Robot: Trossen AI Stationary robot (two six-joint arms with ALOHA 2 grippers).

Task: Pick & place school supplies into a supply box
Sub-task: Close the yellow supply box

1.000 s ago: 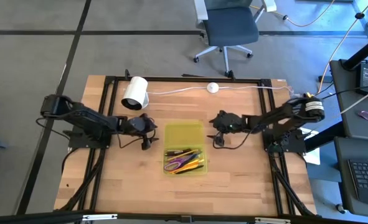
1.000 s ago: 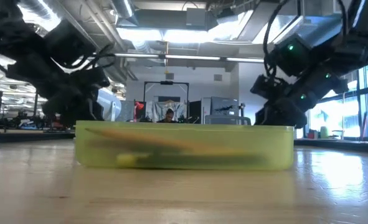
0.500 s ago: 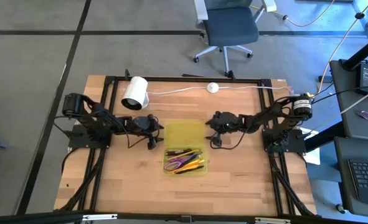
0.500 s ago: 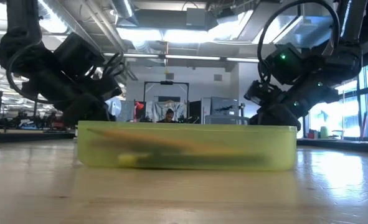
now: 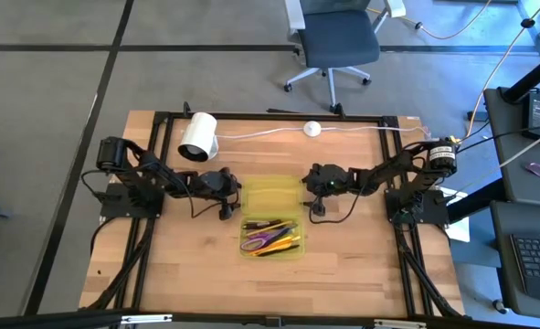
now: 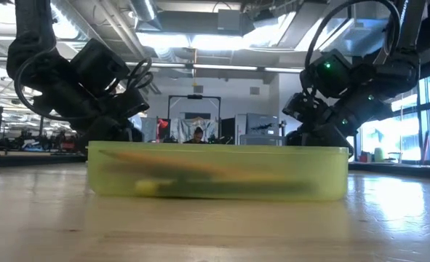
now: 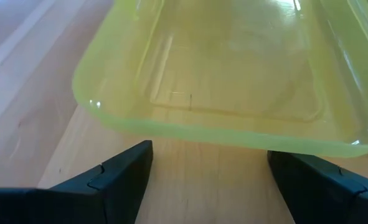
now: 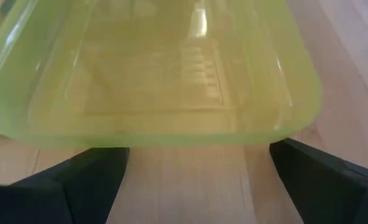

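Observation:
The supply box [image 5: 270, 196] is a shallow translucent yellow-green tray lying flat on the middle of the wooden table; the low view shows its long near wall [image 6: 215, 172]. Pens, pencils and purple-and-blue-handled scissors [image 5: 270, 239] lie in its near half. My left gripper [image 5: 227, 196] is low at the tray's left side, open, its fingers [image 7: 124, 174] standing at the tray's wall [image 7: 190, 127]. My right gripper [image 5: 313, 195] is low at the tray's right side, open too, its fingers [image 8: 308, 168] at the wall [image 8: 171, 134]. No clear gap shows between fingers and tray.
A white cylindrical lamp [image 5: 197, 137] lies near the far left corner. A small white puck [image 5: 312, 129] on a cable sits at the far edge. An office chair [image 5: 338, 41] stands beyond the table. Bare wood [image 5: 270, 283] lies on the near side of the tray.
My left gripper has moved toward the table's right, closing on the tray's left side, with its arm folding up behind it. My right gripper has edged toward the table's left, nearer the tray's right side. Both stay low and open.

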